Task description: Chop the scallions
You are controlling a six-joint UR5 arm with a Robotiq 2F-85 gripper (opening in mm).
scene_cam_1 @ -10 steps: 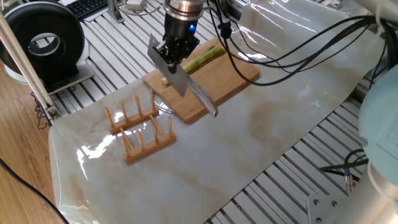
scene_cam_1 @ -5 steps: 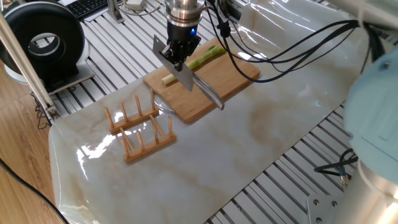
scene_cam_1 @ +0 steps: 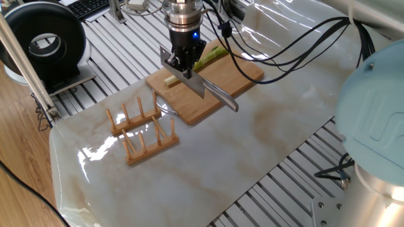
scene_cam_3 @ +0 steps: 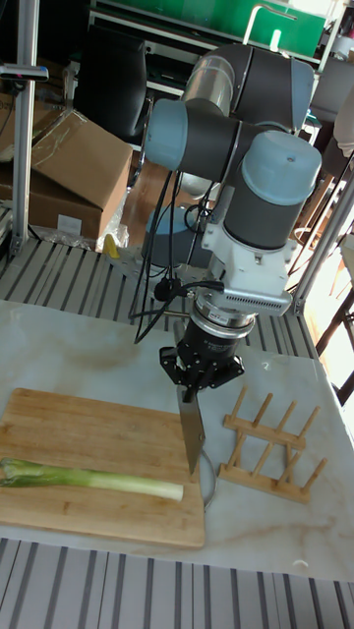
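**Knife poised at the scallion's white end**

The hand (scene_cam_1: pixel 182 63) is clamped on the knife (scene_cam_3: pixel 192 428) — blade pointing down, above the board (scene_cam_1: pixel 221 85). The scallion (scene_cam_3: pixel 93 479) lies lengthwise on the board, lower left of the tall view, whole. A wooden rack (scene_cam_1: pixel 141 130) stands on the tabletop (scene_cam_1: pixel 265 139) beside the board.

- The scallions (scene_cam_3: pixel 93 479) are pale green along the stalk, darker green at the leafy end and whitish at the other.
- The cutting board (scene_cam_3: pixel 79 432) is light brown wood with a fine grain.
- The knife (scene_cam_3: pixel 192 432) blade is silver.
- The gripper (scene_cam_3: pixel 200 373) is black; in the fixed view a small blue light glows on it.
- The table (scene_cam_1: pixel 265 132) has a glossy cream cover with tan marbling.
- The rack (scene_cam_1: pixel 142 129) is light tan wood.
- The arm (scene_cam_3: pixel 265 187) is grey with light blue caps.
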